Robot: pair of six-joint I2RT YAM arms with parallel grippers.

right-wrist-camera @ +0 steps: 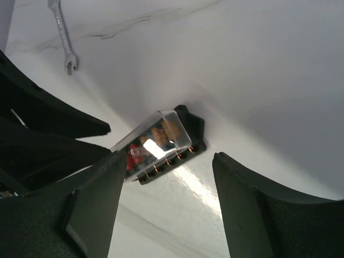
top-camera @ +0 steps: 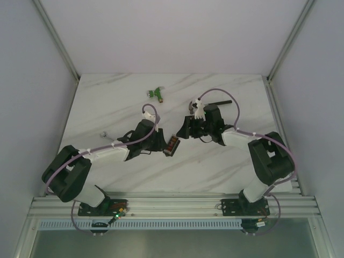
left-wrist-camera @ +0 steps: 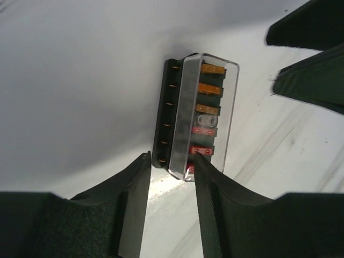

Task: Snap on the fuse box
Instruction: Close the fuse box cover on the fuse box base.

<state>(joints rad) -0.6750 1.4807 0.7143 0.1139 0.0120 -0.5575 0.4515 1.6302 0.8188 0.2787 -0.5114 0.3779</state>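
Observation:
The fuse box (top-camera: pixel 172 145) lies mid-table, a black base with a clear lid over red and orange fuses. In the left wrist view the fuse box (left-wrist-camera: pixel 196 107) points away from me. My left gripper (left-wrist-camera: pixel 172 157) is closing at its near end, one fingertip (left-wrist-camera: pixel 145 161) near the black base's side and the other near the clear lid. My right gripper (right-wrist-camera: pixel 169 157) stands open at the fuse box (right-wrist-camera: pixel 164 142), with part of it between its fingers; its left finger overlaps the box's end. From above, the left gripper (top-camera: pixel 160 144) and right gripper (top-camera: pixel 186 130) flank the box.
A small wrench (right-wrist-camera: pixel 63 40) lies beyond the box, also visible as a wrench (top-camera: pixel 103 134) at the left. A green fitting (top-camera: pixel 157 93) sits at the back. A dark handle (top-camera: pixel 217 102) lies behind the right arm. Enclosure walls border the table.

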